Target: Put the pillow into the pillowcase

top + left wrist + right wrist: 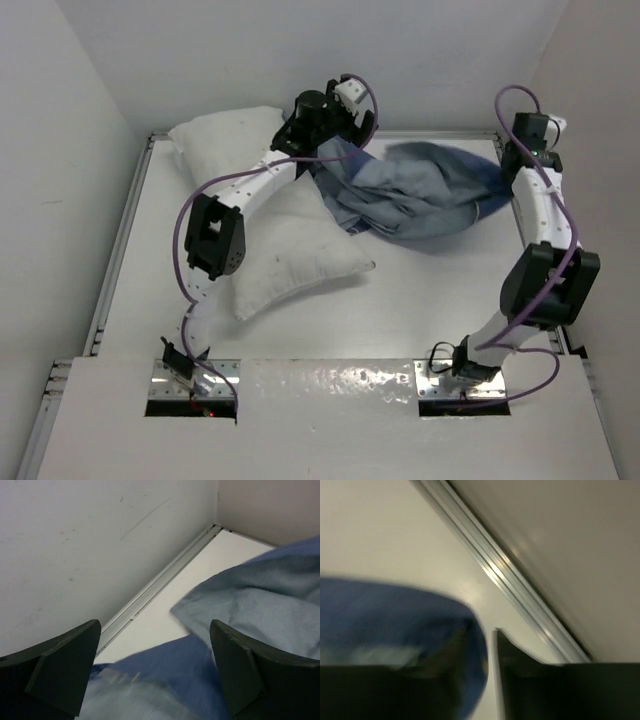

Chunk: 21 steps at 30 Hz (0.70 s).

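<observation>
Overhead and wrist views. The pillowcase (420,195) lies crumpled at the far side of the bench (400,300), its left edge touching the pillow (300,260), which lies wholly outside it. My left gripper (155,630) stands wide open over the blue cloth, holding nothing. My right gripper (492,640) shows a slim gap (too blurred to tell any grip). The risk, as I judge it: closing on a bunched fold would pin both layers and seal the mouth.

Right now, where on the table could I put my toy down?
Bare table in the near middle, between pillow, pillowcase and right arm; also a strip left of the pillow. The far edge is crowded.
</observation>
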### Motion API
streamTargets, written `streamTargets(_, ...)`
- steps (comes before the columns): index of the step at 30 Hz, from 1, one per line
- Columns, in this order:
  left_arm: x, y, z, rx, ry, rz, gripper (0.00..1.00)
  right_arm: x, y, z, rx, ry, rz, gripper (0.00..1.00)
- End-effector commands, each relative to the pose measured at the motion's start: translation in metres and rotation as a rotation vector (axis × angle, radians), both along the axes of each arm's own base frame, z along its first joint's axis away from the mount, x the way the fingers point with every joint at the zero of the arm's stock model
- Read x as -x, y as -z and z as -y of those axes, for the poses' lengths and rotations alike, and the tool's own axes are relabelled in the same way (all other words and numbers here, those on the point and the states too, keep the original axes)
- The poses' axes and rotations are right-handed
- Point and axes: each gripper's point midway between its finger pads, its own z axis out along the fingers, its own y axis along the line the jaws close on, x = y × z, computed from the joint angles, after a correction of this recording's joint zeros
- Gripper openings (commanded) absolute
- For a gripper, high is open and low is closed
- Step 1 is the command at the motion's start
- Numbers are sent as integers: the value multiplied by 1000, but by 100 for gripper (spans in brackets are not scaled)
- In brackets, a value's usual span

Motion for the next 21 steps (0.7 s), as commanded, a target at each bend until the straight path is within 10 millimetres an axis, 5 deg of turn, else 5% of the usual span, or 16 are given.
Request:
streamTargets(1, 30, -131, -18, 93, 30, 184, 91, 20, 3, 7, 6, 30, -135, 47)
streamTargets(4, 33, -140, -35, 16, -5, 180, 100, 6, -6, 0, -32, 3, -95, 75)
streamTargets(6, 33, -146, -56, -14, -51, 160, 100, -12, -12, -24, -83, -81, -34, 72)
streamTargets(7, 32, -146, -63, -28, -68, 153, 100, -19, -14, -37, -84, -138, -20, 62)
streamTargets(8, 36, -150, -74, -58, -86, 161, 96, -25, -18, -52, -73, -213, -1, 40)
streamTargets(9, 32, -149, -90, -83, -118, 162, 85, -39, -11, -91, -43, -391, -4, 0)
streamTargets(10, 31, -144, -105, -126, -154, 163, 67, -43, -8, -112, -25, -486, -4, 0)
streamTargets(11, 26, -135, -126, -160, -193, 138, 35, -52, -9, -155, 29, -655, 8, 0)
streamTargets(12, 22, -116, -139, -197, -219, 95, 27, -51, 9, -180, 14, -760, -16, 6)
streamTargets(15, 18, -71, -184, -278, -268, -52, 30, -60, 29, -235, -4, -923, -14, 71)
streamTargets(20, 29, 17, -228, -439, -274, -262, 70, -96, 43, -276, -136, -964, 39, 78)
streamTargets(21, 35, 46, -234, -490, -275, -308, 73, -103, 65, -281, -161, -961, 2, 78)
